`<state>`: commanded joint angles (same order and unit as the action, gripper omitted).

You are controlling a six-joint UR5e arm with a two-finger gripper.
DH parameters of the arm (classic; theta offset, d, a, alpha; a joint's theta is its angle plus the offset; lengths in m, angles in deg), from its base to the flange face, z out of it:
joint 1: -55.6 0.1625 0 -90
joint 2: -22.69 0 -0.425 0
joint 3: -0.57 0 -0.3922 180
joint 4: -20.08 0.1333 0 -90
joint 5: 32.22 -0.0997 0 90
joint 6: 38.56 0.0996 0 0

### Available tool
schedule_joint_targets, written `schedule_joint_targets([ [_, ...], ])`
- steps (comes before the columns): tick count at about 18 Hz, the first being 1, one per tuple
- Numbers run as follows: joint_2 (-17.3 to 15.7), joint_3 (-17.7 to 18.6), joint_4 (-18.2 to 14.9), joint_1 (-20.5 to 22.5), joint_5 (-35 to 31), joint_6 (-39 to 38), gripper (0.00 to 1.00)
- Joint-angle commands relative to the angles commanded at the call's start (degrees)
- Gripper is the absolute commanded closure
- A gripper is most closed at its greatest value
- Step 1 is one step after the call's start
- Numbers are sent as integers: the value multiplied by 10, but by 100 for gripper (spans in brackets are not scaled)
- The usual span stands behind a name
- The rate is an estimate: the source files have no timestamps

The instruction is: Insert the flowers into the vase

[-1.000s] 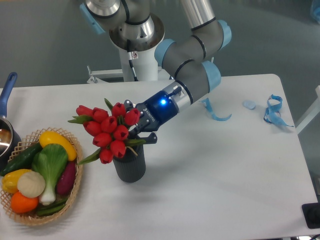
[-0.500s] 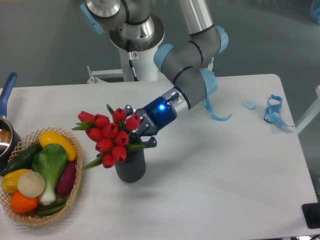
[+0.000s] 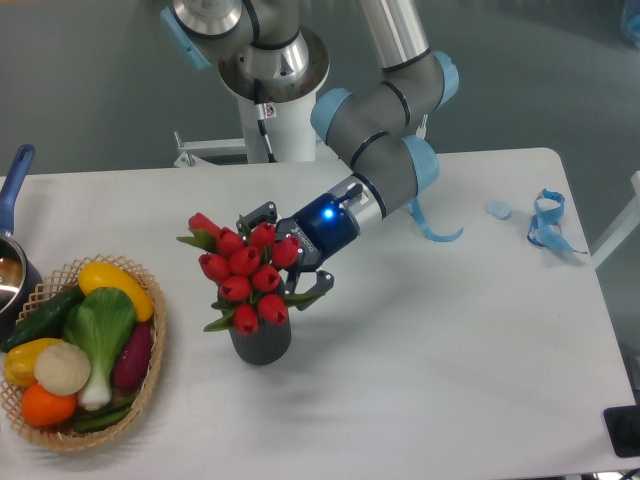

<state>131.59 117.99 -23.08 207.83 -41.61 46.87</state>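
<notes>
Nearest the camera, at the table's [image 3: 450,400] left front, sat a wicker basket [image 3: 150,385] of vegetables, well apart from the work. Just behind and right of it stood the vase [image 3: 262,343], upright, with the flowers [image 3: 245,275] sitting on its mouth: stems appeared to be down inside, heads leaning up and to the left, bunch clearly wider than the rim. Leaves hid the rim, so depth of seating couldn't be confirmed.

Gripper [image 3: 290,268] was right beside the bunch on its right side, fingers spread either side of the stem area. Grasp looked slack, maybe just let go, but blooms covered the contact point, so I couldn't tell whether it was clamped or released.

Judgement: insertion step was nearly done. To finish well, stems should bottom out before full release, then the fingers should open wide and back off along the arm axis, up and right, so they don't snag leaves or tip the vase. Bunch leaned left, so tipping that way was the risk.

Further back: blue ribbon [image 3: 548,222] at far right, pan handle [image 3: 12,180] at far left.
</notes>
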Motion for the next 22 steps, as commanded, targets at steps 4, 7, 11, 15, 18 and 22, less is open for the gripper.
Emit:
schedule_joint_targets([
  [4,-17,-5,-1,4,-41,3,0],
  [7,-44,1,-2,19,-76,3,0],
  [11,-91,22,-3,34,-150,3,0],
  [15,-157,26,-3,75,-178,2,0],
  [18,-212,-6,-4,111,-336,3,0],
  [22,-230,-59,-13,122,-440,-4,0],
])
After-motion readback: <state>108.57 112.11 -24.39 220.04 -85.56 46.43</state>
